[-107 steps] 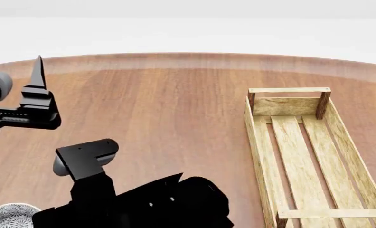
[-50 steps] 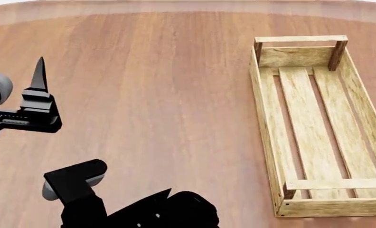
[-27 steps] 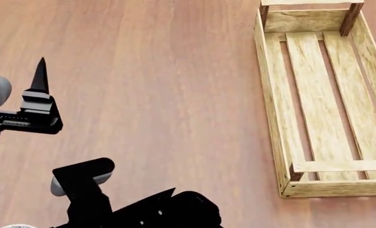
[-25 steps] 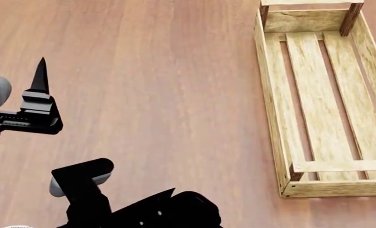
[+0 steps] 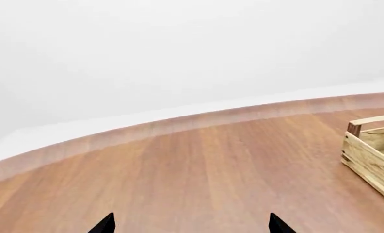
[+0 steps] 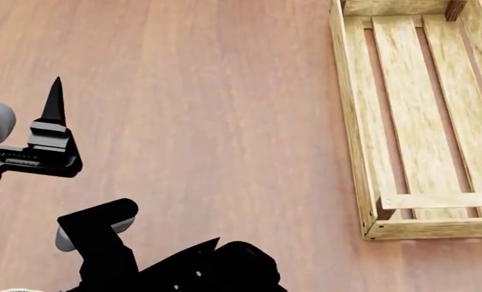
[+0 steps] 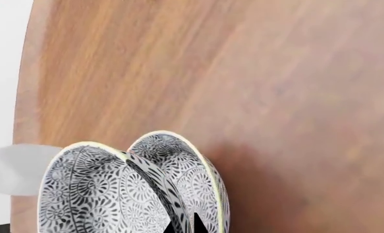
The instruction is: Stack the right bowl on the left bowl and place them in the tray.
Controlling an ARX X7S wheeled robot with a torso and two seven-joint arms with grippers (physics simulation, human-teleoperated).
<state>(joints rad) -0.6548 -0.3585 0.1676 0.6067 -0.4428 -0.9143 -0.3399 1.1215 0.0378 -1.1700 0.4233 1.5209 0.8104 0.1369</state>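
Two grey-and-white patterned bowls [image 7: 120, 189] sit nested one inside the other, tilted, over the wooden table. My right gripper [image 7: 182, 225] is shut on the rim of one, one fingertip on each side of the wall. In the head view the bowls are almost wholly below the frame. The tray [image 6: 350, 121], a long light-wood crate with a slatted bottom, lies empty at the right; its corner also shows in the left wrist view [image 5: 366, 158]. My left gripper [image 5: 192, 225] is open and empty, held above the table at the left of the head view [image 6: 54, 103].
The round wooden table [image 6: 209, 121] spreads between my arms and the tray. Its far edge [image 5: 179, 124] meets a white background. My right arm's black links [image 6: 184, 267] fill the bottom of the head view.
The head view has tilted down: the tray has slid toward the top of the picture and the table's far edge has left the view. Both arms hold nearly the same places.
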